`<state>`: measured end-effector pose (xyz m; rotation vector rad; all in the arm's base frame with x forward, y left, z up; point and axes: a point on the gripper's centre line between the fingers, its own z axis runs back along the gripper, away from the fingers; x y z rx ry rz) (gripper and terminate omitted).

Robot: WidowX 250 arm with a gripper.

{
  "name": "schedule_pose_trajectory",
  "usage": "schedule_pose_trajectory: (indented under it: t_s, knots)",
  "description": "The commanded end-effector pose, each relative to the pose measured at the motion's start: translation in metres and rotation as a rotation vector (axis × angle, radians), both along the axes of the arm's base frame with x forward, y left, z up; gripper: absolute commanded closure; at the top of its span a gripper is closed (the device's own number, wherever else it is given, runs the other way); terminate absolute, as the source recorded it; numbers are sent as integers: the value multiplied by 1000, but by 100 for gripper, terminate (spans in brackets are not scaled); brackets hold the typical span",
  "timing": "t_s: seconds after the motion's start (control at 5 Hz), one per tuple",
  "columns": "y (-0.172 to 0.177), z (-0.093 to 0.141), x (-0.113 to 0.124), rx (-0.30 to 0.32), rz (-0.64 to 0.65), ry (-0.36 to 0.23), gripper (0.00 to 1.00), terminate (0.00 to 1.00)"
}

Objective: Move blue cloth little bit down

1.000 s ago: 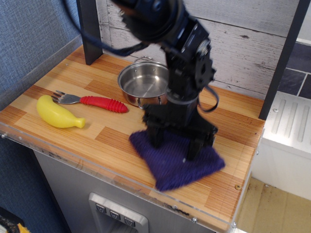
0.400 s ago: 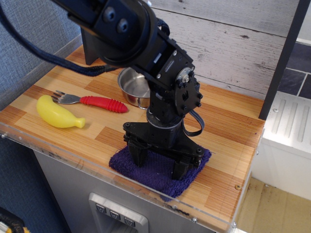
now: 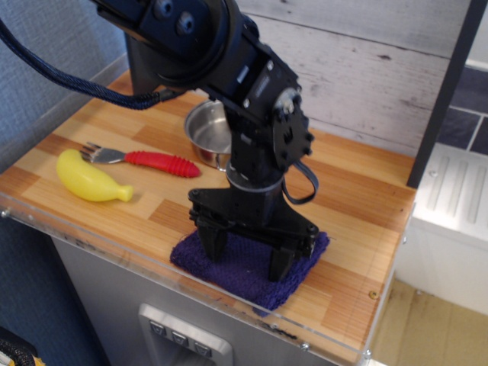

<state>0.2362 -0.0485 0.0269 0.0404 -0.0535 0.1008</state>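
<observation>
The gripper stands spread wide, its 2 fingers pressing down on the blue cloth, which lies flat at the table's front edge.

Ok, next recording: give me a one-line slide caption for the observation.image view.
End effector open, fingers planted on the blue cloth at the table's front edge, with pot, fork and banana behind.

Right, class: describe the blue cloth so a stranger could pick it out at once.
Start at the wooden counter and go to its near edge, under the black gripper. The blue cloth lies flat there, jaws spread above it. It is the only soft, fuzzy, dark item; the yellow banana, fork and steel pot are hard.
</observation>
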Motion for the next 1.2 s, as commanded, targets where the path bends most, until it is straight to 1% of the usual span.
schedule_pose_trajectory:
  t_s: [0.0,0.2,0.4,0.8,1.0]
  knots:
    - [14,56,19,-51,57,-8,0,0]
    - [11,89,23,-81,51,-51,0,0]
    - [8,107,23,-123,56,-55,0,0]
    - [8,107,23,-123,56,-55,0,0]
    - [8,107,23,-123,56,-55,0,100]
